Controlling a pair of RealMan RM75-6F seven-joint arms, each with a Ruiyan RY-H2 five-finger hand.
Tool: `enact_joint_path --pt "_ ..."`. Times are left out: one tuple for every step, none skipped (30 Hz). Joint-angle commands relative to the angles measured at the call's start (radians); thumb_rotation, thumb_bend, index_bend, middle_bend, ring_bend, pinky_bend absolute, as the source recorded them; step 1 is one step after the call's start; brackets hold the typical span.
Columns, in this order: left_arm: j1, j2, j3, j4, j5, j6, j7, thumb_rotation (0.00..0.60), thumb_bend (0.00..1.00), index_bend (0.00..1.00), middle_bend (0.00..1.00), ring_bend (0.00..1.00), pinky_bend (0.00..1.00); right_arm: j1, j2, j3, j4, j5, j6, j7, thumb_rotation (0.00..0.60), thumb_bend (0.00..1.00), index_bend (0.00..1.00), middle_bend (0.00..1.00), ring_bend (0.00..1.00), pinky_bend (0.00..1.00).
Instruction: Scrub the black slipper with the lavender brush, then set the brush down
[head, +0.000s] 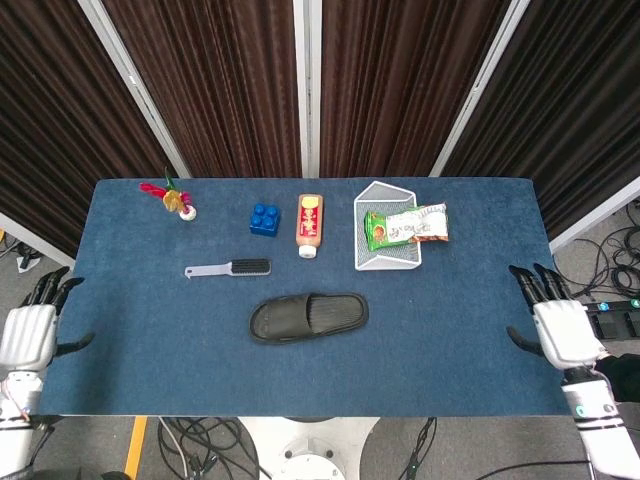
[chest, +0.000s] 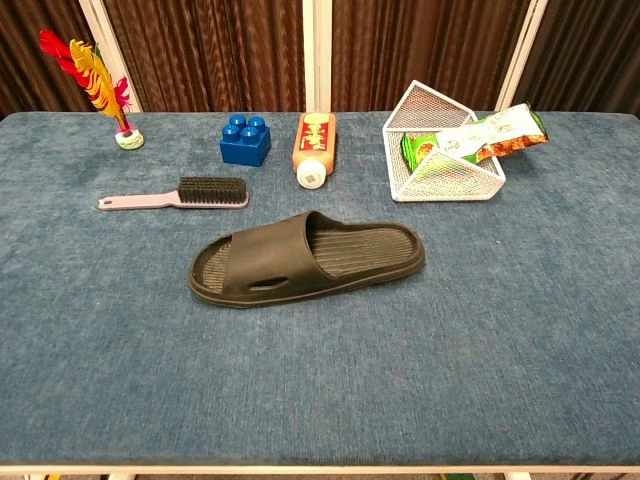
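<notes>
The blue bench (head: 480, 300) carries everything. Near its middle lies the black slipper (head: 308, 317), sole down, toe end toward the robot's left. Behind it on the right stands a white wire basket (head: 385, 258) with a green snack packet (head: 405, 226) in it. The left hand (head: 28, 335) and right hand (head: 562, 330) hang off the bench's opposite ends, fingers spread wide, holding nothing. The lavender brush (head: 229, 269) rests on the bench, bristles up, just behind the slipper and apart from it.

Head view: high, steep look down over whole table (head: 470, 330). Chest view: low, near, slanting down; shares tabletop.
</notes>
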Motion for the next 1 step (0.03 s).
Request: enact_joint_path --pt "0.058 0.027 0.041 -0.068 0.027 0.059 0.042 0.600 0.16 0.27 0.21 0.12 0.29 -0.072 -0.012 -0.021 0.045 -0.044 0.066 0.052 0.600 0.15 0.06 0.11 0.03 0.10"
